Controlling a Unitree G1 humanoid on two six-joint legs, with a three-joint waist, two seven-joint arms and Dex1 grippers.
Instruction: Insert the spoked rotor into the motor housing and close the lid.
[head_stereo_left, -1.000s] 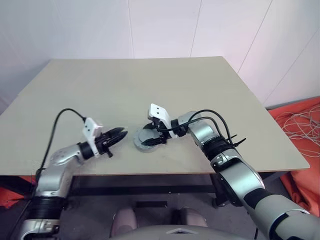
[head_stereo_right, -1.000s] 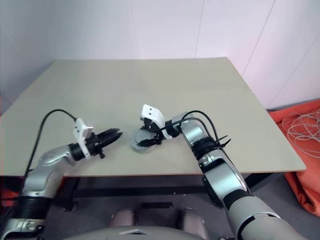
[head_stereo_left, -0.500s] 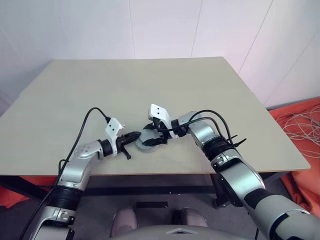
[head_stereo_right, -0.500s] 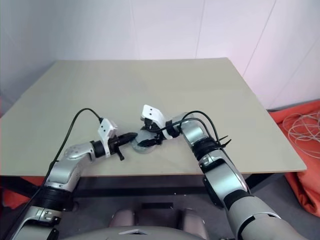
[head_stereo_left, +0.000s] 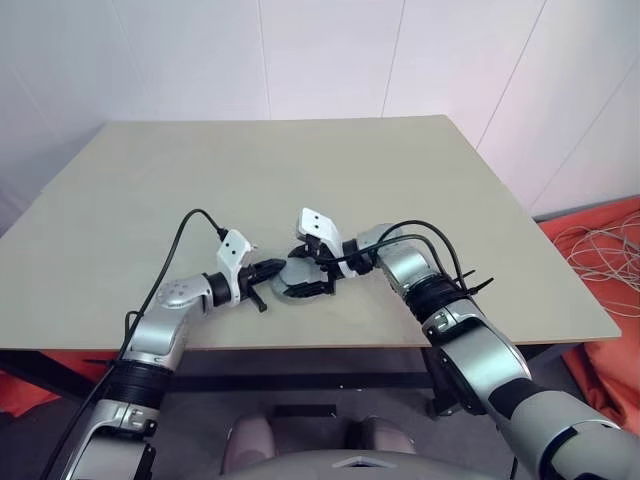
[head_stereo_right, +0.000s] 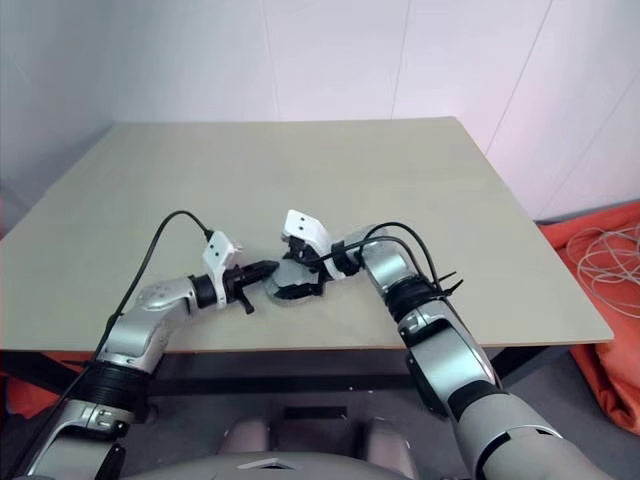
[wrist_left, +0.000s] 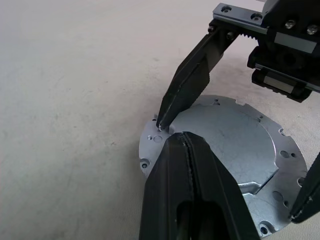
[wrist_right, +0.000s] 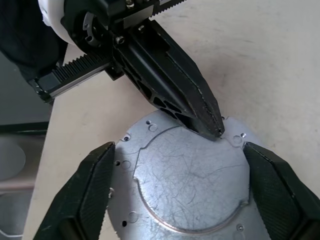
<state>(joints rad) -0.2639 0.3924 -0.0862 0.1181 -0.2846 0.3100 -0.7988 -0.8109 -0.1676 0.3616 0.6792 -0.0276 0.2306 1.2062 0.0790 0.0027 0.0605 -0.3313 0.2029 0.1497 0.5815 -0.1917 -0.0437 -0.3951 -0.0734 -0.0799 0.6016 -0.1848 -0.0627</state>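
A round grey metal disc with small holes around its edge lies on the table, plain face up; it looks like the lid (wrist_left: 227, 132) seen from outside. My left gripper (wrist_left: 186, 137) is shut, and its tip rests at the disc's rim on the left-arm side. My right gripper (wrist_right: 178, 150) is open. Its two fingers (wrist_right: 90, 195) stand on either side of the lid (wrist_right: 190, 185), clear of its edge. In the head views both grippers meet at the disc (head_stereo_left: 292, 281) near the table's front edge. The spoked rotor and the motor housing are hidden.
The beige table (head_stereo_left: 300, 170) stretches bare behind and beside the grippers. Its front edge runs close below them. On the floor to the right lie an orange cloth and loose pale cables (head_stereo_left: 600, 250).
My left arm has swung right to the disc with its fingers closing fully. The right gripper's fingers have spread wider around the disc.
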